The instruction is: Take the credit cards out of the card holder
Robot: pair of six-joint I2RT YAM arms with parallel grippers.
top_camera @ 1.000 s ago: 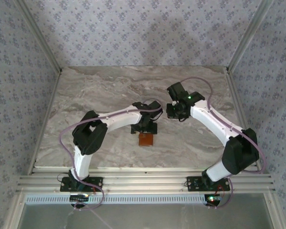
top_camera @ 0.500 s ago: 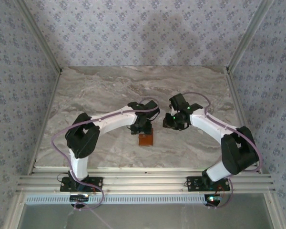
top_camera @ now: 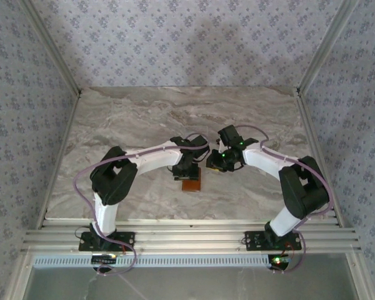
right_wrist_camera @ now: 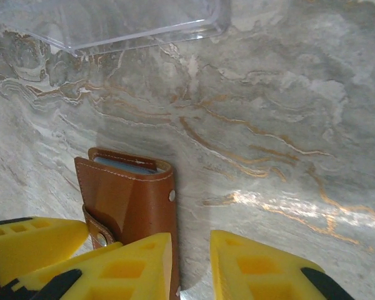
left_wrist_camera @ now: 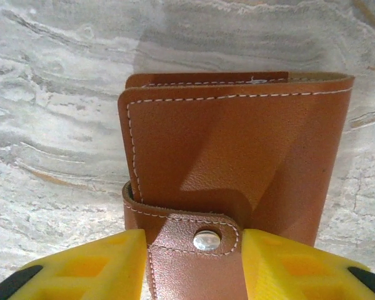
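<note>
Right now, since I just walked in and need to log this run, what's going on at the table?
The left claw is down on the closed brown card holder, which lies flat on the marble table. Its fingers appear pressed against both sides of the snap tab. The right claw hovers just beside the holder, slightly parted and holding nothing. Nothing has been pulled out of the holder yet.

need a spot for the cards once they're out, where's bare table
Bare marble table lies along the far wall and along the left and right edges. Crowded: the middle, where the left gripper and right gripper meet at the card holder, with a clear plastic tray nearby.
</note>
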